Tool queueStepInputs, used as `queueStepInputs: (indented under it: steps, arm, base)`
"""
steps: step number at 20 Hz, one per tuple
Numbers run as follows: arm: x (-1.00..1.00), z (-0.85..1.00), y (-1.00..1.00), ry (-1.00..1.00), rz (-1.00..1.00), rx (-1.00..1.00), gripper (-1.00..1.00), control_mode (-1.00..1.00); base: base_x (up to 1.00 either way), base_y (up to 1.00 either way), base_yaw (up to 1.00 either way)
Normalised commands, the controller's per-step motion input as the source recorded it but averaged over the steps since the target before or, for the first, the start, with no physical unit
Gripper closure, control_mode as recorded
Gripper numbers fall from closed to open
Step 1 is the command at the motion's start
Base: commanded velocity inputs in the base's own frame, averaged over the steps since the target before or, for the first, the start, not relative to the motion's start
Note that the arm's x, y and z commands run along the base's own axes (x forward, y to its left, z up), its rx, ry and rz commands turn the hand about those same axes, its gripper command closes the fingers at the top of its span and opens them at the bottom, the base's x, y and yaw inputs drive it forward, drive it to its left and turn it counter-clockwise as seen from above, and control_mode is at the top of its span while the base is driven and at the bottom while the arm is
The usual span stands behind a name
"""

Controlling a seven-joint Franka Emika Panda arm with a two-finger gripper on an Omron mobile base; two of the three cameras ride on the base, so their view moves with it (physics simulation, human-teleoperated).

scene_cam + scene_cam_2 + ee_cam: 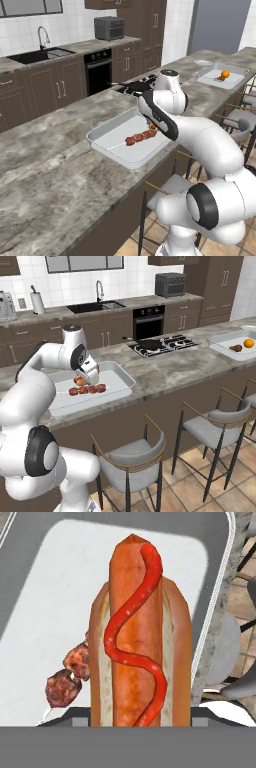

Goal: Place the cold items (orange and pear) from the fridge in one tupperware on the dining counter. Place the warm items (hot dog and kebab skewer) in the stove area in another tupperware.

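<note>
- The gripper (89, 374) is gripping the hot dog (140, 637) with closed jaws, hanging over the near tupperware (102, 141).
- The kebab skewer (140, 136) is lying inside this tray, at 8 o'clock from the hot dog in the hand view.
- Risk, I judge: released too high, the hot dog could be rolling onto the skewer or tipping over the rim.
- The orange (248, 343) is sitting in the far tupperware (220, 339).
- The marble counter (45, 150) is running long, with 1 pan (148, 344) on the stove (175, 342) behind and stools (135, 453) in front.
</note>
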Motion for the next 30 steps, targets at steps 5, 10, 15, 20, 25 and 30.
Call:
queueStepInputs:
  steps: [5,10,15,20,25,30]
  arm:
    - [0.4,-0.11,0.19,0.0,-0.46,0.02,1.0,-1.0]
    - [0.46,-0.35,0.11,0.08,-0.3,0.14,1.0,-1.0]
    - [0.39,-0.23,0.08,0.02,-0.06,0.03,1.0,-1.0]
    - [0.21,-0.09,0.0,0.0,0.0,0.0,1.0,-1.0]
    - [0.1,-0.15,0.0,0.0,0.0,0.0,1.0,-1.0]
    - [0.04,-0.22,0.01,0.0,0.0,0.0,1.0,-1.0]
  base:
    - [0.0,0.0,0.0]
    - [0.0,0.0,0.0]
    - [0.0,0.0,0.0]
    - [0.0,0.0,0.0]
    - [0.0,0.0,0.0]
    - [0.0,0.0,0.0]
